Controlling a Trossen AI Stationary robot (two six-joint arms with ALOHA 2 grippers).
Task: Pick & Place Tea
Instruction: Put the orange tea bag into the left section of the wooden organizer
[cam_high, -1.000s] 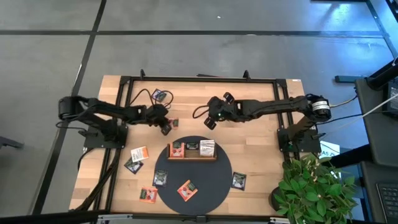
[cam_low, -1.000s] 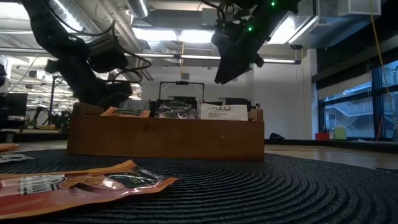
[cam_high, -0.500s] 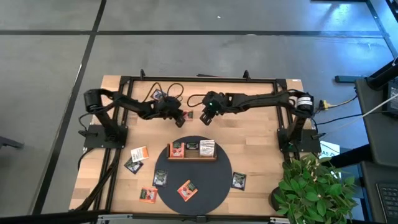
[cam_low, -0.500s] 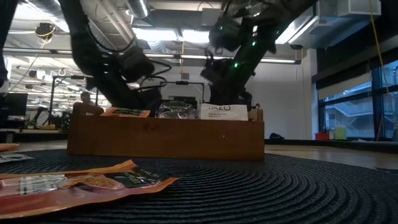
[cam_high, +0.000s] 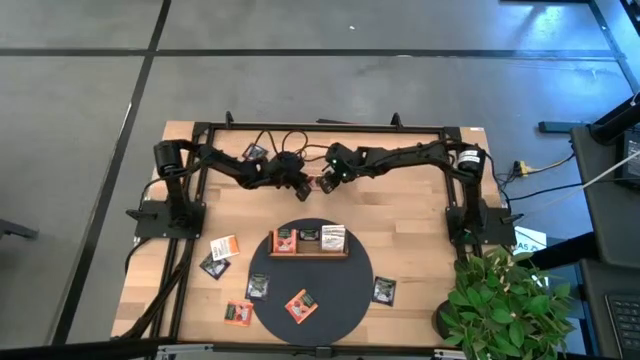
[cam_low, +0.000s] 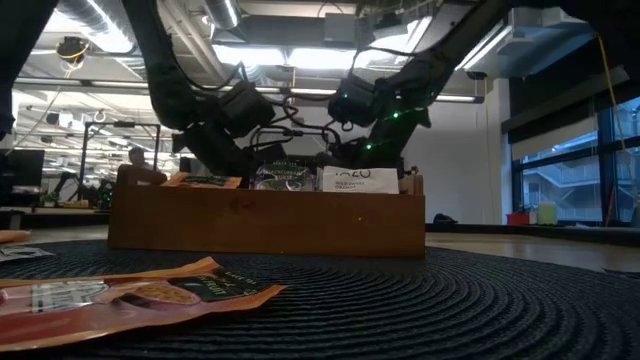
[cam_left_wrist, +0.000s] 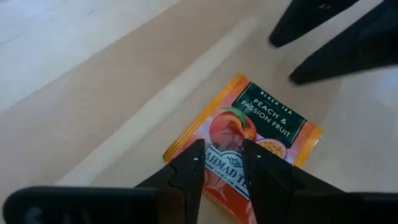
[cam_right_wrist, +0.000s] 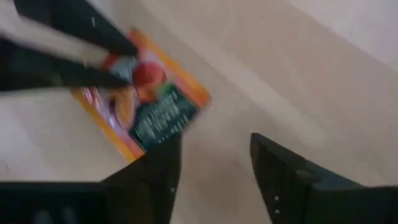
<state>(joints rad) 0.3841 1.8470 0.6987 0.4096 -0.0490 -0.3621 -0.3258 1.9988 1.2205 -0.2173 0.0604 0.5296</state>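
We find both arms reaching to the middle of the table's far half, their tips nearly meeting over one orange peach-and-passion-fruit tea sachet held in the left gripper's fingers, behind the mat.

The left gripper sits low, holding the near edge of this sachet, fingers narrowly parted with the packet showing between them. The right gripper faces it from the opposite side, fingers set apart, holding nothing.

The wooden tray stands on the far part of the round dark mat, a sachet upright in each of its three compartments. More sachets lie loose: an orange one and a black one on the mat, others on the table to both sides.
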